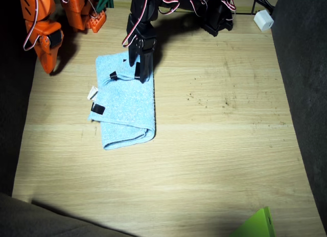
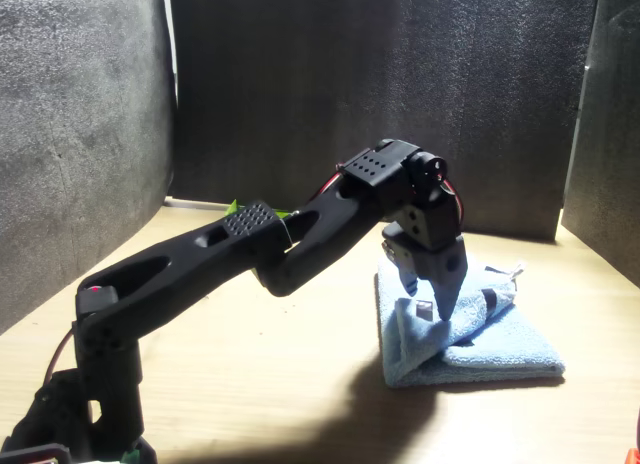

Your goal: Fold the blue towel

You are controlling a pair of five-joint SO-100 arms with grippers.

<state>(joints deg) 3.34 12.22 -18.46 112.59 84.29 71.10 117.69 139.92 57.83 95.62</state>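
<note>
In the fixed view we count one blue towel (image 1: 126, 101), already doubled over, lying near the bench's (image 1: 214, 160) far edge. The black left arm reaches across and plants the left gripper (image 1: 138, 73) on the towel's far end, apparently pinning or pinching a layer; we cannot tell how its jaws stand. The orange right gripper (image 1: 48, 61) rests off by the bench's side edge, state unclear. We count several black tape strips and one white tag.

In the front view, the left gripper (image 2: 440, 302) points down into the towel's (image 2: 500, 349) upper layer, fingertips close together, probably nipping cloth.

Left arm outstretched, its hand (image 1: 139, 68) pointing down; right arm tucked back.
</note>
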